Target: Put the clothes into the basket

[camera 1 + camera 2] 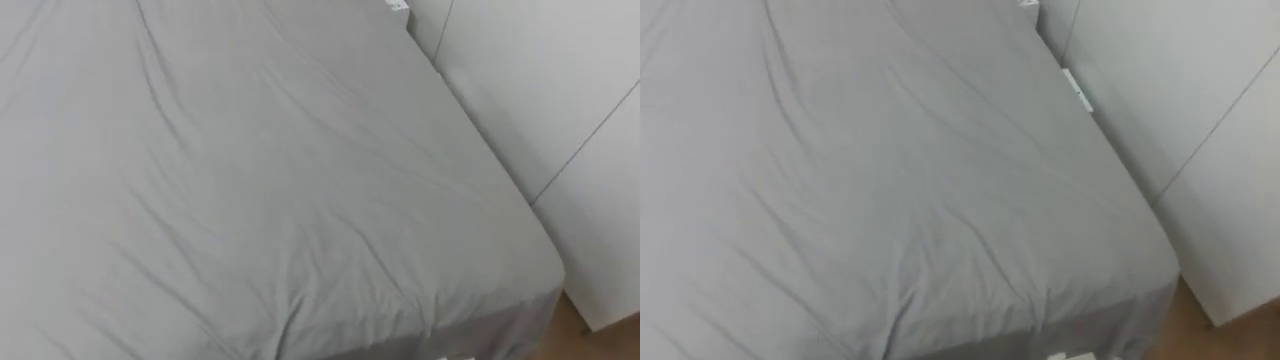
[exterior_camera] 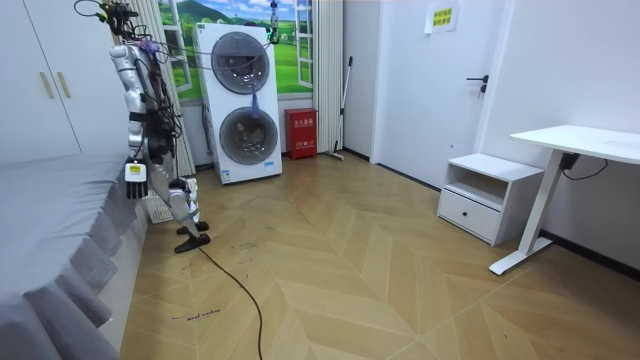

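Clothes: I cannot tell where they lie, how they look, or how they sit relative to the robot hand.
Bed: a wide bed under a pale grey sheet of soft matt cloth [image 1: 250, 180]. Shallow creases run toward the near corner, where the cloth drapes over the edge.
Wardrobe: a tall white flat-panelled wardrobe [image 1: 560, 90], smooth and hard, with a thin dark seam between its doors. It stands just beside the bed's right edge.
Floor: light wooden herringbone floor [image 2: 400, 270], glossy.
Robot: it stands upright at the bed's side, between the bed and the stacked white washing machines with round glass doors [image 2: 240, 100].
Hand: the left robot hand [image 2: 136, 172] hangs low, just beside the draped sheet. I cannot tell how far open it is or whether it holds anything.
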Controlling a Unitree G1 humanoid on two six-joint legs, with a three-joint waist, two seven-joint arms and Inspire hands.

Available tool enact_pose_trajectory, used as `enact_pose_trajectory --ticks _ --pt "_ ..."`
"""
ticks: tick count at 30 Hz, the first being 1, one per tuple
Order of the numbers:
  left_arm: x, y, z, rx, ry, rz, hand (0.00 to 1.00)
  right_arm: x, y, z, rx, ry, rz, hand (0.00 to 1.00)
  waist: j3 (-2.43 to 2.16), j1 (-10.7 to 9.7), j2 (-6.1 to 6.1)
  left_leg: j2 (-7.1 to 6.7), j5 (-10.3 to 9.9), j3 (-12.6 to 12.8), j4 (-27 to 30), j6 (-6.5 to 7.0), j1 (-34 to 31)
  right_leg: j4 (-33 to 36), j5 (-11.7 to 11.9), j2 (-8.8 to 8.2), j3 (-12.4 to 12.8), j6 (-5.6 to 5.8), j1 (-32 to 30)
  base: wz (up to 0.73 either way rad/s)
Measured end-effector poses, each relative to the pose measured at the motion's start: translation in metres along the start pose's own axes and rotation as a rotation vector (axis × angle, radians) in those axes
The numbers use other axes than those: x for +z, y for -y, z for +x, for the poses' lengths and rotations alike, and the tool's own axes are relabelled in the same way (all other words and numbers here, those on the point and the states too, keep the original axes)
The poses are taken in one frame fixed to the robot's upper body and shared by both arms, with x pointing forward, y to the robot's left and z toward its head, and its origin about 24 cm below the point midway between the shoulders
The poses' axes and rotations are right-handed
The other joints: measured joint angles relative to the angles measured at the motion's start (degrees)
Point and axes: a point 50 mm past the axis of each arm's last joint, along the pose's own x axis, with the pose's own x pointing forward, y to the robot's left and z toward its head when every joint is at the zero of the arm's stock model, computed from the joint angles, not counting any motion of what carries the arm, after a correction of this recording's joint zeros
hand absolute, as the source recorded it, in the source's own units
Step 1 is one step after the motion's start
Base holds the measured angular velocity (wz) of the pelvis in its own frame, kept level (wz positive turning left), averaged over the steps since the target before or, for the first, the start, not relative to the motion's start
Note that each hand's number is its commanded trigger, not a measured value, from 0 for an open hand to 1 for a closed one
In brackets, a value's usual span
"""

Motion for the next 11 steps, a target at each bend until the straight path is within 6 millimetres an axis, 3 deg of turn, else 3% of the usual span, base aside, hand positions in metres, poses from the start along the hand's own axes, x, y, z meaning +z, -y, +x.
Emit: enact_pose_trajectory --ticks 2,4,11 --pt "0.010 0.002 0.002 0.011 0.030 0.023 0.00 -0.004 -0.010 0.000 0.054 -0.012 -0.091 0.00 0.38 0.6 0.33 -0.14 0.0 -1.2 -0.2 0.00 -0.2 0.0 0.0 -0.23 -1.1 0.06 0.2 0.25" --pt "0.013 0.002 0.002 0.020 0.050 0.032 0.00 -0.005 -0.019 0.000 0.094 -0.014 -0.140 0.00 0.42 0.8 0.27 -0.35 0.0 -1.8 -0.2 0.01 -0.2 -0.1 -0.2 -0.43 -1.7 0.08 0.6 0.31" --pt "0.012 0.011 0.003 0.035 0.062 0.090 0.00 -0.003 -0.038 -0.001 0.172 -0.006 -0.226 0.00 0.51 4.2 -0.24 -0.93 0.0 -5.6 -0.1 0.06 0.2 -0.9 -0.5 -0.54 -4.2 0.29 2.2 0.23"
